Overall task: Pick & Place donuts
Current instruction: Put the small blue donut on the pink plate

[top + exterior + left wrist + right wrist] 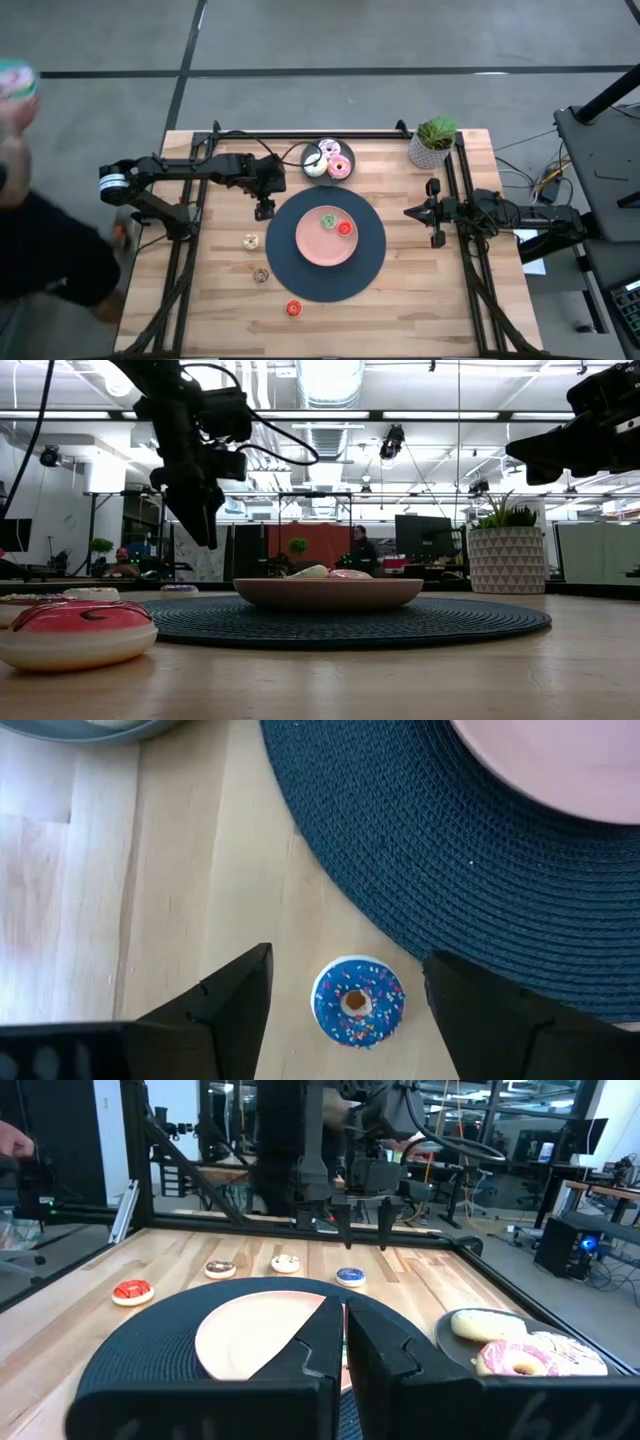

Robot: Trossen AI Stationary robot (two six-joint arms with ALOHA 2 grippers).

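Donuts, small toy rings: a green (327, 220) and a red one (344, 228) already lie on the round pink plate (310, 247); others remain on the wood. The left gripper (264, 209) hovers unclenched over the blue sprinkled donut (358, 1001) at the woven mat's (300, 285) ten o'clock — empty. The right gripper (432, 212) waits clenched at three o'clock.

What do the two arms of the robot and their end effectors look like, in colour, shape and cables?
Both arms are dark, almost black, built of jointed segments. The left arm has a pale grey band at its elbow and loose black cables looping along it. The left end effector has two dark, flat, wedge-shaped fingers. The right arm is equally dark; the right end effector has two black, angular fingers.
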